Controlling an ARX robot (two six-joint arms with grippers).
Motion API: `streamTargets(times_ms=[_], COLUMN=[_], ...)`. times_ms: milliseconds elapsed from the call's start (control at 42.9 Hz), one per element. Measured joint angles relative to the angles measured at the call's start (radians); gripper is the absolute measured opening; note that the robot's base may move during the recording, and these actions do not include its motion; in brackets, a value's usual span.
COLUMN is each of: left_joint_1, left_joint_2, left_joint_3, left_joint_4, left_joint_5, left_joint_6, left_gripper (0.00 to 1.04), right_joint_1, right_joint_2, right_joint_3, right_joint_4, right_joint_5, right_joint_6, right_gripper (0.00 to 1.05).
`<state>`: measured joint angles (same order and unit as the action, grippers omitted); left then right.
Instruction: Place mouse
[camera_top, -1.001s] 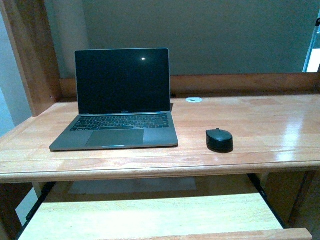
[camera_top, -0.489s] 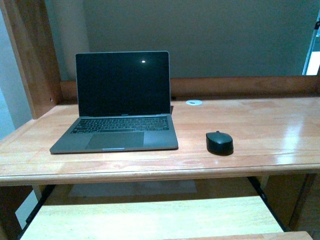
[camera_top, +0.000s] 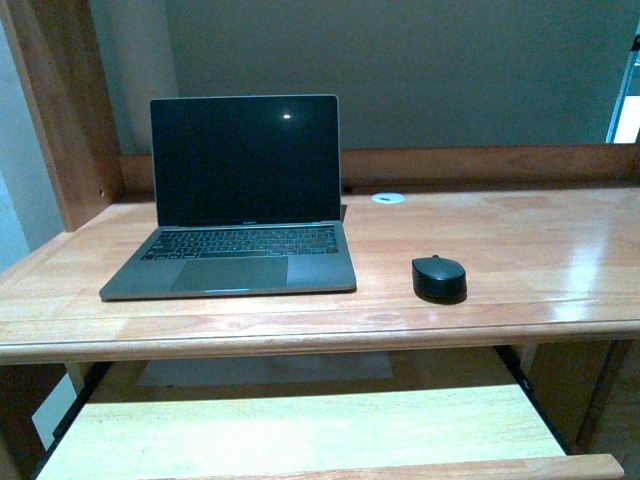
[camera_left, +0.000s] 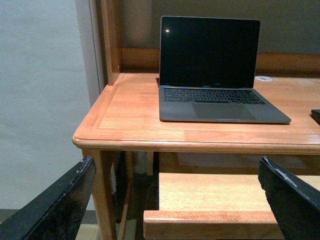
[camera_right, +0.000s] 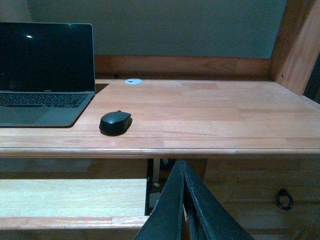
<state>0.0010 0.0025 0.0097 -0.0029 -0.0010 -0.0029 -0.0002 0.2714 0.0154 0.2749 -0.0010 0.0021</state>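
Well below the desk edge, both grippers hang clear of everything. From the left wrist view, the left gripper (camera_left: 177, 200) has its two black fingers (camera_left: 60, 207) spread wide apart with nothing between them; the open laptop (camera_left: 212, 75) sits on the wooden desk (camera_left: 125, 115) up ahead of it, and a pale pull-out shelf (camera_left: 210, 200) lies under the desktop, directly in front of the gap between the fingers. From the right wrist view, the right gripper (camera_right: 185, 200) has its fingers pressed together into a narrow point, holding nothing. The mouse (camera_right: 115, 122) rests flat on the desk ahead of that gripper and off to its left side, well apart from the fingertips, just beside the laptop's right front corner but not touching it. In the front view neither arm shows; the mouse (camera_top: 439, 277) lies near the front edge of the desk, to the right of the laptop (camera_top: 240, 200), whose screen is dark. A small white round disc (camera_top: 388, 198) sits at the back of the desk, beyond the mouse, near the rear wooden rail.
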Motion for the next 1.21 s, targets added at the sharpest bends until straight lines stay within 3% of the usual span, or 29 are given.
streamTargets(times_ms=[396, 512, 699, 1048, 1211], left_joint_1=[0.000, 0.000, 0.000, 0.000, 0.000], left_joint_2=[0.000, 0.000, 0.000, 0.000, 0.000], left_joint_3=[0.000, 0.000, 0.000, 0.000, 0.000], left_joint_4=[0.000, 0.000, 0.000, 0.000, 0.000], left_joint_5=[0.000, -0.002, 0.000, 0.000, 0.000], left_joint_6=[0.000, 0.000, 0.000, 0.000, 0.000], left_gripper=[0.98, 0.98, 0.98, 0.98, 0.98], right_joint_1=[0.000, 0.000, 0.000, 0.000, 0.000], right_joint_2=[-0.101, -0.231, -0.262, -0.262, -0.262], right_joint_3=[0.000, 0.000, 0.000, 0.000, 0.000], right_joint_4=[-0.101, -0.285, -0.275, -0.278, -0.278], right_joint_5=[0.000, 0.000, 0.000, 0.000, 0.000], right_joint_6=[0.000, 0.000, -0.001, -0.003, -0.003], right_gripper=[0.02, 0.02, 0.02, 0.56, 0.89])
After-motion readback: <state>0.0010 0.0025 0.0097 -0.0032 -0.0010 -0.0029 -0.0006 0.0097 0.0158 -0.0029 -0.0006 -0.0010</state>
